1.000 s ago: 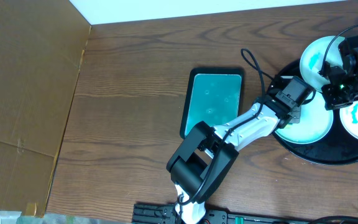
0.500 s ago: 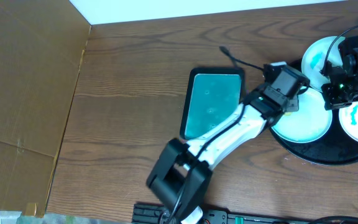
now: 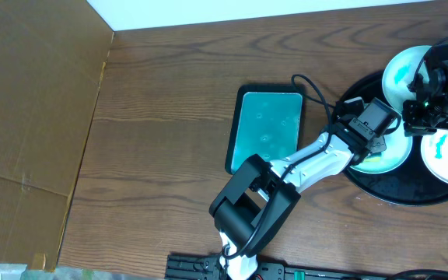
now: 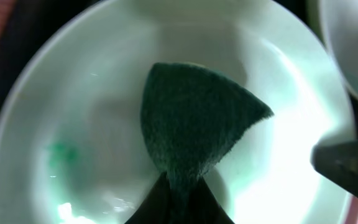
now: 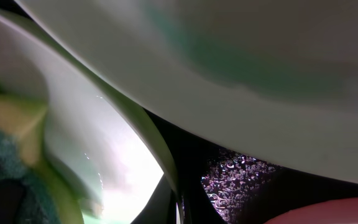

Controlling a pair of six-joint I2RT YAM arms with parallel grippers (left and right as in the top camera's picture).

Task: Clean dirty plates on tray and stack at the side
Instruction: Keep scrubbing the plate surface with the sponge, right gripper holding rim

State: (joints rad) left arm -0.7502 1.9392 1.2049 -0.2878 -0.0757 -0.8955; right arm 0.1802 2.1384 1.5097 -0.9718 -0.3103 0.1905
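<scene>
The black tray point(image 3: 391, 189) sits at the right edge with three white plates on it. My left gripper point(image 3: 374, 134) is shut on a dark green sponge point(image 4: 197, 124) and presses it onto the near-left plate point(image 3: 391, 158), which fills the left wrist view point(image 4: 73, 87). A turquoise smear point(image 4: 61, 152) lies left of the sponge. My right gripper point(image 3: 426, 113) is shut on that plate's rim point(image 5: 138, 127). A second plate point(image 3: 399, 68) with a smear lies at the back, and a third point(image 3: 446, 152) at the right edge.
A small rectangular teal tray point(image 3: 267, 128) lies left of the black tray. A cardboard sheet point(image 3: 29, 117) covers the table's left part. The left arm's black cable point(image 3: 317, 89) loops over the table beside the teal tray.
My left gripper swept the sponge away toward the plate's far left edge and has come back onto the plate's middle. The right gripper has stayed in place.
</scene>
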